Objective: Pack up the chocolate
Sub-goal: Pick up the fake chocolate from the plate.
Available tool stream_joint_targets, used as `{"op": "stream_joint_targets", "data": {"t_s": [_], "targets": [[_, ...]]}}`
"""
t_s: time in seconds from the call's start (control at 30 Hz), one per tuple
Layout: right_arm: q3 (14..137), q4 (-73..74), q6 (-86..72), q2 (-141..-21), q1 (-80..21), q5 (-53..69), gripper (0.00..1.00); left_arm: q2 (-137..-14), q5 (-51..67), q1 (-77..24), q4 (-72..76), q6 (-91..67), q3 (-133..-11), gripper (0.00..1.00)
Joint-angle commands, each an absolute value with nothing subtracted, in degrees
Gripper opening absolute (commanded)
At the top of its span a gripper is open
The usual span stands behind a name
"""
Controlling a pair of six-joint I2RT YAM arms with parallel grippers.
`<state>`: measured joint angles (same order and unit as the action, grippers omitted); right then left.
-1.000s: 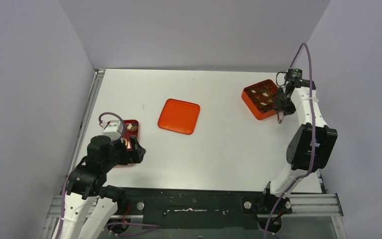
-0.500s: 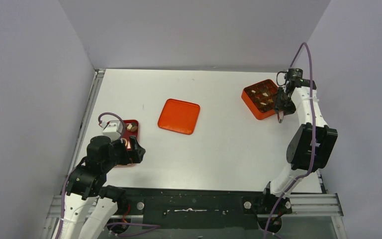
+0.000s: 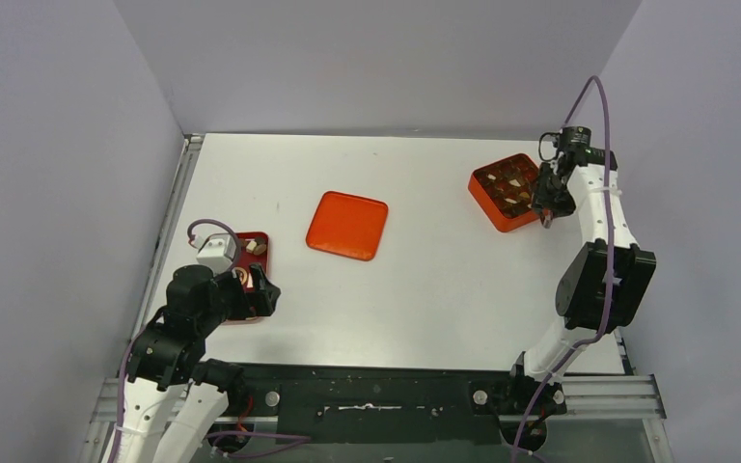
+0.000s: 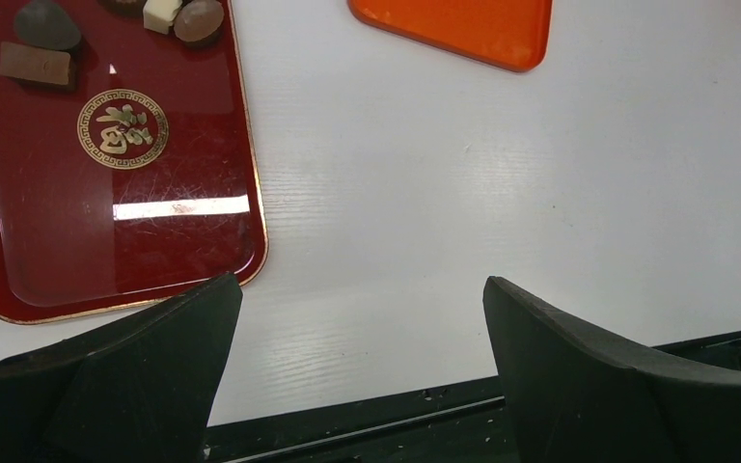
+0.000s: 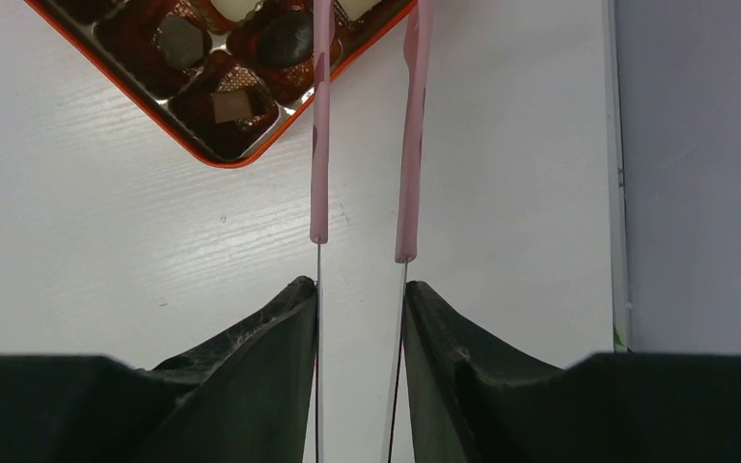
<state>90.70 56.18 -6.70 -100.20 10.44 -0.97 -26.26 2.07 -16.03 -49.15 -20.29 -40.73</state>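
Chocolate pieces, dark [image 4: 46, 24] and pale [image 4: 162, 13], lie at the far end of a dark red tray [image 4: 106, 222]. My left gripper [image 4: 357, 283] hangs open over bare table beside the tray's near right corner, nothing between its fingers. More chocolate [image 5: 183, 40] sits in the compartments of an orange box [image 3: 507, 193] at the back right. My right gripper [image 5: 359, 285] is shut on pink tongs [image 5: 320, 145]. The tong arms stand slightly apart and reach over the box's near corner [image 5: 214, 154]; their tips are cut off at the top of the right wrist view.
A flat orange square lid [image 3: 347, 225] lies mid-table between tray and box. The right wall [image 5: 695, 174] stands close beside the right gripper. The table's black front rail [image 4: 367, 424] runs just below the left gripper.
The right gripper has shifted slightly farther back along the box with the tongs. The left arm has barely moved.
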Motion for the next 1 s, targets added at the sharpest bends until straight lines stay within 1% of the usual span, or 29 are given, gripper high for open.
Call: {"op": "stream_joint_targets", "data": {"t_s": [0.0,0.33,0.43,0.7,0.83,0.97], "targets": [[95.9,57.2,-6.2,-96.8,9.2,-0.4,0.35,-25.8,1.5,-16.0,-47.0,-19.4,-41.6,0.97],[99.0,58.9,-7.2,-93.4,-2.5,-0.8,0.35,-26.3,0.4,-16.1,-49.0,-20.3,-44.5,0.97],[98.6,57.5,-7.5,-92.7,-6.8,1.5,0.35,-26.0,-2.2,-16.1,-51.2,-21.5,-47.2,0.97],[97.0,51.3,-9.5,-91.7,-21.3,0.3,0.34,-26.3,-4.6,-16.1,-57.5,-24.9,-59.1,0.97],[96.7,47.3,-11.3,-92.8,-28.4,0.3,0.33,-25.7,-3.9,-16.1,-60.3,-27.4,-65.6,0.97],[98.0,42.8,-12.4,-95.0,-35.6,0.7,0.33,-24.5,-6.2,-16.1,-62.5,-29.5,-71.1,0.97]]}}
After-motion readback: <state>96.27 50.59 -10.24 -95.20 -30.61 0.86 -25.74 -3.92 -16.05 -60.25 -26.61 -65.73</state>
